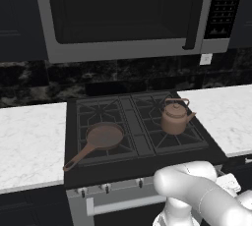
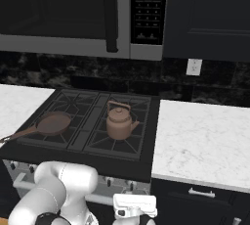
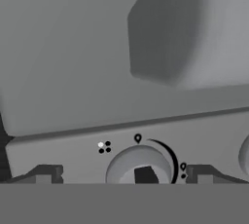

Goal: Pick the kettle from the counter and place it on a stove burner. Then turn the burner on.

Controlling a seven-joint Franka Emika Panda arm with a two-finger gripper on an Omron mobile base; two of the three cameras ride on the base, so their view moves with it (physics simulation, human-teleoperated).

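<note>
No readable words or numbers are being shown. Small flame-like marks and a four-dot burner sign are being displayed around a stove knob [image 3: 139,167]; the microwave keypad [image 2: 148,8] markings are being rendered too blurred.

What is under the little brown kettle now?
The kettle sits on the black grate prongs of a stove burner on the right side of the stove. The round burner head right beneath it is hidden by the kettle's body. A frying pan sits on the left burner.
</note>
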